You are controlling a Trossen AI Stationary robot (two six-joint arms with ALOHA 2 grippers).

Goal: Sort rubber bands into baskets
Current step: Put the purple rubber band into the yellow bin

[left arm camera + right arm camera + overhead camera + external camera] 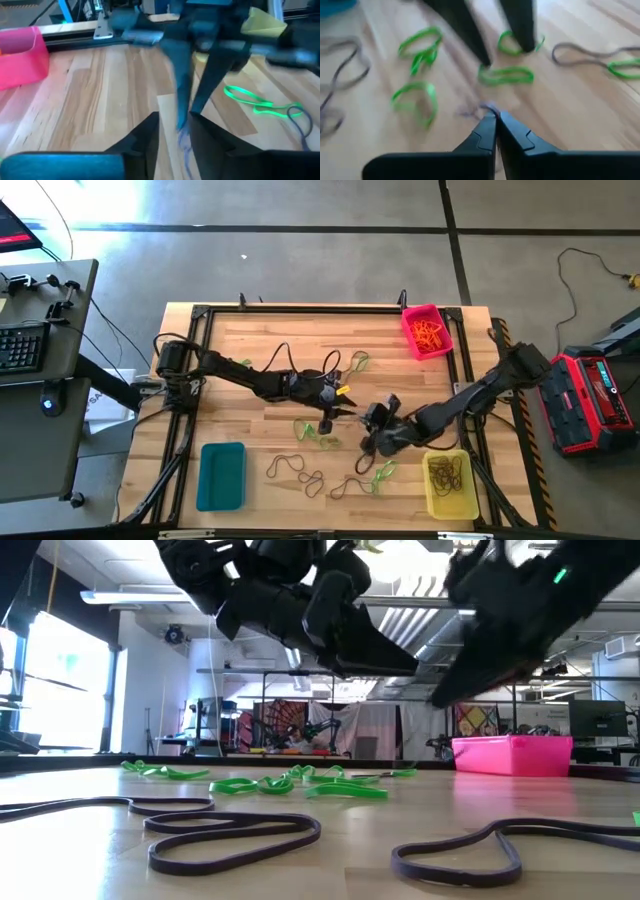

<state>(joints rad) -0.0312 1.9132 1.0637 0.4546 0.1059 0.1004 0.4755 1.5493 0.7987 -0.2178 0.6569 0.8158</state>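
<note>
Orange bands fill the pink basket (427, 330), dark ones the yellow basket (451, 484); teal basket (221, 475) empty; green bands (316, 432) remain; right gripper (495, 120) pinched on a dark band (487, 107), left gripper (175, 122) part open, empty.

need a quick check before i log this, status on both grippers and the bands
Right gripper shut low at mid-table. Left gripper open beside it. Green bands and dark bands loose on table; nothing blocking.

High view: overhead, straight down on the whole tabletop (250, 360). Low view: tabletop height, level toward the room. Wrist views: close behind each hand, facing forward. Shared: green rubber bands (505, 75) just ahead of both hands.
</note>
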